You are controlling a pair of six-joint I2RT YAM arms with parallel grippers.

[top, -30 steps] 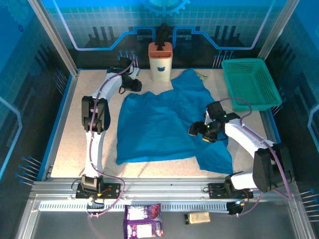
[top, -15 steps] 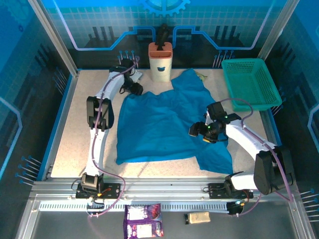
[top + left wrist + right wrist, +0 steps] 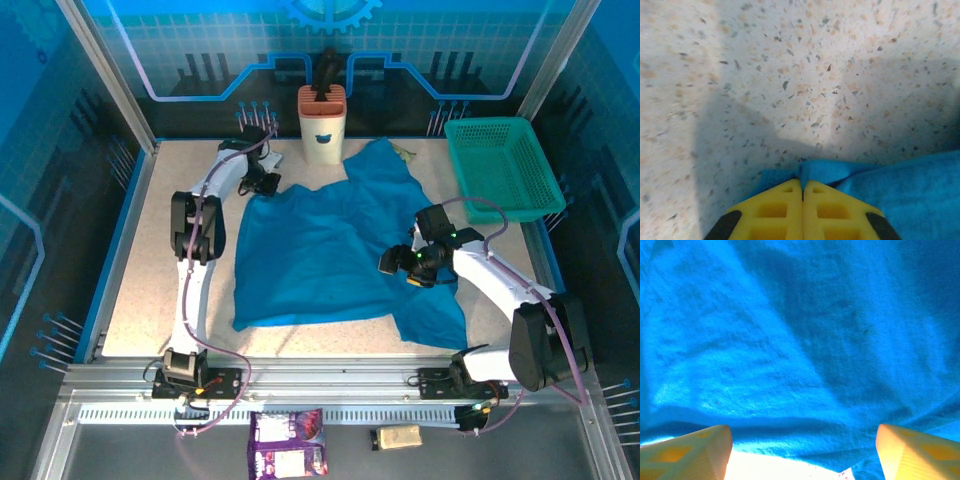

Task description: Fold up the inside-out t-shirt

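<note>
The inside-out t-shirt (image 3: 320, 250) lies spread and rumpled across the middle of the table, plain blue. My left gripper (image 3: 262, 185) is at its far left corner. In the left wrist view the yellow jaws are pressed together with a pinch of the blue cloth (image 3: 830, 172) between their tips (image 3: 802, 184). My right gripper (image 3: 397, 262) hovers low over the shirt's right part, near a fold edge. In the right wrist view its yellow fingers (image 3: 690, 452) stand wide apart above the cloth (image 3: 790, 350), with nothing between them.
A white and orange container (image 3: 322, 124) stands at the back centre. A teal mesh basket (image 3: 500, 168) sits at the back right. A snack packet (image 3: 288, 443) and a small tan object (image 3: 397, 437) lie in front of the rail. Bare speckled tabletop (image 3: 160, 280) lies left of the shirt.
My left gripper has come down onto the shirt's far corner and closed on the cloth. The right arm has stayed put.
</note>
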